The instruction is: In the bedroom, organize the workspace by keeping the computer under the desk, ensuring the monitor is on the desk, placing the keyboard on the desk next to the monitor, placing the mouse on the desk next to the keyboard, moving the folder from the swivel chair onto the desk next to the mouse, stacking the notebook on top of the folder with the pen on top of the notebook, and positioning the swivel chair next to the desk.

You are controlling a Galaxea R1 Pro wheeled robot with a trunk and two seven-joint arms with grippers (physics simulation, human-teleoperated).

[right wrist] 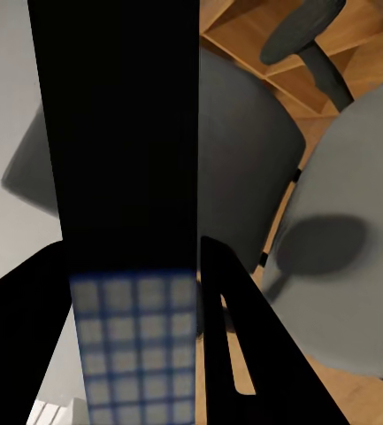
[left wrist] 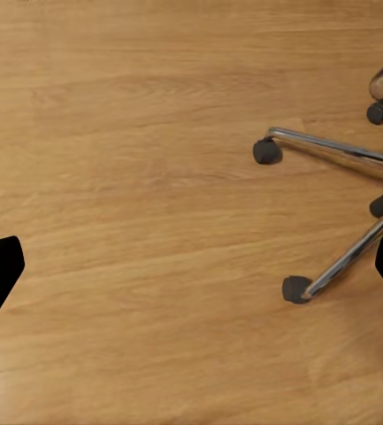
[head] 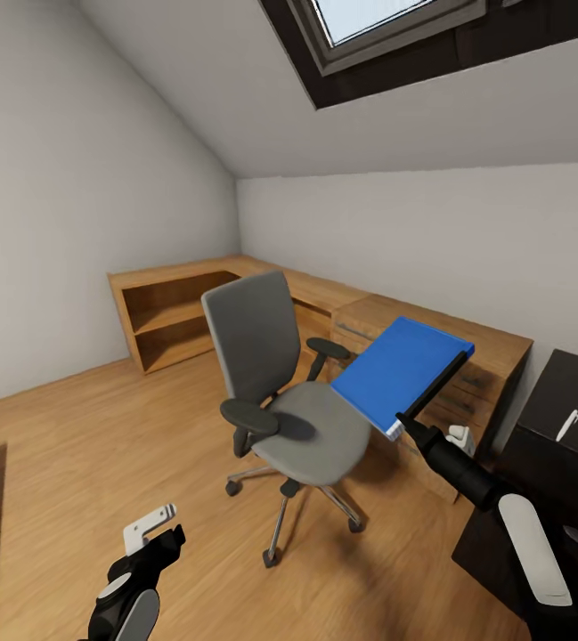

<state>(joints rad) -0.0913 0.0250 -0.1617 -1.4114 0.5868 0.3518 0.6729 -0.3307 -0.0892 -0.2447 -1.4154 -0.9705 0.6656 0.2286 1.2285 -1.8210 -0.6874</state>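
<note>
folder lifted off chair, held in right pincer

right pincer (head: pixel 402 418) clamped on the near edge of the blue folder (head: pixel 400 372), which hangs tilted in the air above the chair (head: pixel 289 392) seat's right side, not touching it. seat is bare. left pincer (head: pixel 159 527) hangs low over the wood floor (head: pixel 84 445) near the chair's casters, jaws wide, holding nothing. black counter (head: pixel 560 401) at right edge with the pen (head: pixel 567 425) lying on it. wood shelf unit (head: pixel 177 312) sits behind the chair along the wall.
</note>
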